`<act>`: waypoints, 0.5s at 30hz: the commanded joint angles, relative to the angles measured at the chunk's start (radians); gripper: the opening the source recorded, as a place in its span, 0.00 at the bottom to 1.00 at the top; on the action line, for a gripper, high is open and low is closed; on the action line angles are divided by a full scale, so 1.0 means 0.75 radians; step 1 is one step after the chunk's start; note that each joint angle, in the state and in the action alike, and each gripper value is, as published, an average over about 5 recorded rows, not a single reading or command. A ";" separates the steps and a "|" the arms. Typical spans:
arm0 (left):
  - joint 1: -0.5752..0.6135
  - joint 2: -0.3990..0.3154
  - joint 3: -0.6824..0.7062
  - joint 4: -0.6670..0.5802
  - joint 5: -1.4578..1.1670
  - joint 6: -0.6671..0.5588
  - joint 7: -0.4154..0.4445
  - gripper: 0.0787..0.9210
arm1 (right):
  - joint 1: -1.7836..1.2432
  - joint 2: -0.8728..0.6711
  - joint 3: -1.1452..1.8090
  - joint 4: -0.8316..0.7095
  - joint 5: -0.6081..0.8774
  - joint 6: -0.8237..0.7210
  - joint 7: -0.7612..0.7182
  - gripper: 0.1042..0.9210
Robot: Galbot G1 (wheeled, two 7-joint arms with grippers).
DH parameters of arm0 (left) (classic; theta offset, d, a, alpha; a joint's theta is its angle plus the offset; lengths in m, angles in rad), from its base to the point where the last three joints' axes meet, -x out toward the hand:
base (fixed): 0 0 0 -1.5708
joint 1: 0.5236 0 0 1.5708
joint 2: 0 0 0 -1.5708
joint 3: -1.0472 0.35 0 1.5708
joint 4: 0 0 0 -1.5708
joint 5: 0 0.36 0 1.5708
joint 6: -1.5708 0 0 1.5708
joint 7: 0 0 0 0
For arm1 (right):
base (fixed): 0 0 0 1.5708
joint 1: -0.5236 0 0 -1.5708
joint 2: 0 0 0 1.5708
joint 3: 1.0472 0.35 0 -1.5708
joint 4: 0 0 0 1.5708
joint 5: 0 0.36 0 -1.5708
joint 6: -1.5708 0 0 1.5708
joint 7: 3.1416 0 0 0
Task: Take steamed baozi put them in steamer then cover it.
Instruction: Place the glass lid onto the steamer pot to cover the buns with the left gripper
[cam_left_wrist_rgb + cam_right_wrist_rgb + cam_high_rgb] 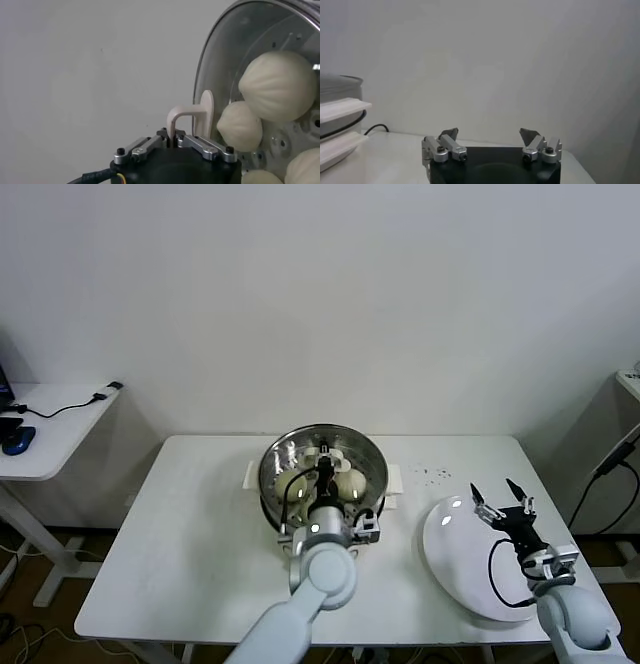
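while head view hides it, left end effector (pixel 173 141) pinches cover (pixel 240 60) handle (pixel 192 117)

No readable text, label, brand, number or sign anywhere. Nothing legible on round shiny stainless-steel steamer pot (pixel 322 446) or its white side handles, on clear glass lid with white handle (pixel 235 60), on flat white round plate (pixel 455 569), or on white table (pixel 190 534). Dark specks on tabletop near plate, not lettering. Black gripper bodies in both wrist views unmarked.
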 commanded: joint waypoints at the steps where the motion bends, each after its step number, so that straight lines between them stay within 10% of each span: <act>1: 0.007 -0.001 -0.007 0.015 0.027 0.016 0.011 0.08 | -0.001 0.004 0.006 -0.002 -0.002 0.003 -0.003 0.88; 15: 0.033 0.067 0.002 -0.146 -0.010 0.019 0.083 0.32 | 0.002 0.008 0.012 -0.014 -0.008 0.000 -0.009 0.88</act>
